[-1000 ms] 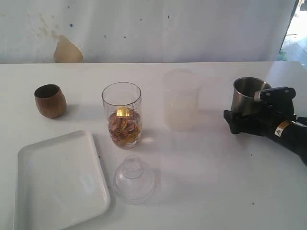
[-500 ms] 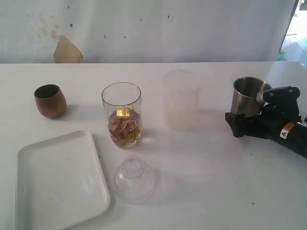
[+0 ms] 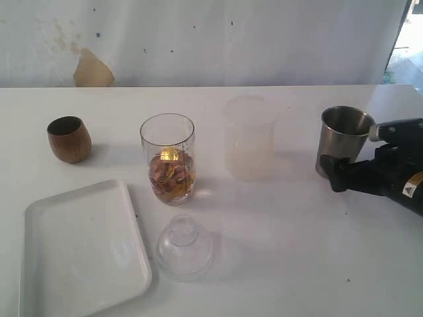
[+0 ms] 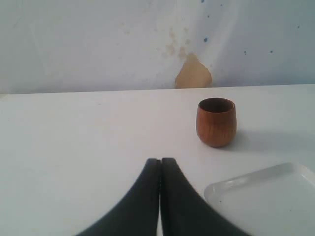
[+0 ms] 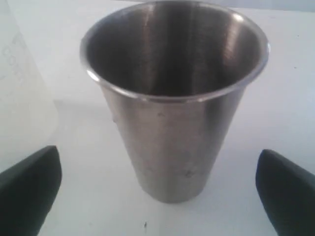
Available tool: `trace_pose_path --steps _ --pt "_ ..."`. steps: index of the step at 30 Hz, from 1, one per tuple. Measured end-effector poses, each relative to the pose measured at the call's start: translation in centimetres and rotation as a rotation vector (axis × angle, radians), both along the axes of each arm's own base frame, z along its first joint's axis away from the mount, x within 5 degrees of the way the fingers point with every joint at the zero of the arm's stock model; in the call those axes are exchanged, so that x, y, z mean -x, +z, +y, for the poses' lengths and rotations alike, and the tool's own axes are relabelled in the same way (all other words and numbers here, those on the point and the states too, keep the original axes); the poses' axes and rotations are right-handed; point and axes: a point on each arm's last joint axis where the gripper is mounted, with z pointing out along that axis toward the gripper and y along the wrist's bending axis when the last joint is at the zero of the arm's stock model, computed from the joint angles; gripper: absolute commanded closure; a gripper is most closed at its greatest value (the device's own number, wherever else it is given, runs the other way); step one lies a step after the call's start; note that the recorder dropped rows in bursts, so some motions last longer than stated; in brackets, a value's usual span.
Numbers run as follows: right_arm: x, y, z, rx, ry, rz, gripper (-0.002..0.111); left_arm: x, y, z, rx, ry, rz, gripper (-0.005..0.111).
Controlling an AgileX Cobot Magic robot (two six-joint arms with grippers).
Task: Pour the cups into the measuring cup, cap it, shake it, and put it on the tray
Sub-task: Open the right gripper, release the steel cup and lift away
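At the right edge of the exterior view the right gripper (image 5: 157,194) is spread to its widest with nothing held. The steel tumbler (image 3: 342,139) stands upright just before it, flanked by both fingers in the wrist view and touched by neither. Nothing can be made out in the part of the tumbler's inside that shows, and golden pieces lie in the measuring cup (image 3: 168,158), left of centre. The tumbler is therefore judged done with, and the frosted cup (image 3: 250,139), at centre, is judged next. The fingers should be kept wide and drawn straight clear, so that the tumbler's wall is not clipped and it is not tipped. The left gripper (image 4: 160,167) is pressed shut on nothing, well short of the wooden cup (image 3: 69,139) at far left. The cap (image 3: 184,246) and the tray (image 3: 79,251) lie towards the lower left.
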Motion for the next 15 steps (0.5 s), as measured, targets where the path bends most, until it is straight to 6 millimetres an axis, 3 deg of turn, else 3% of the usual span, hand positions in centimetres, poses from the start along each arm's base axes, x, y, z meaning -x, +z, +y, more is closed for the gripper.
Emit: trace_pose_path --steps 9,15 --pt "3.0 1.8 1.0 0.023 0.066 0.03 0.003 0.0 0.0 0.0 0.0 0.0 0.0 0.106" --pt "4.6 3.6 1.8 -0.094 0.07 0.048 0.003 0.0 0.0 0.0 0.0 0.0 0.0 0.106"
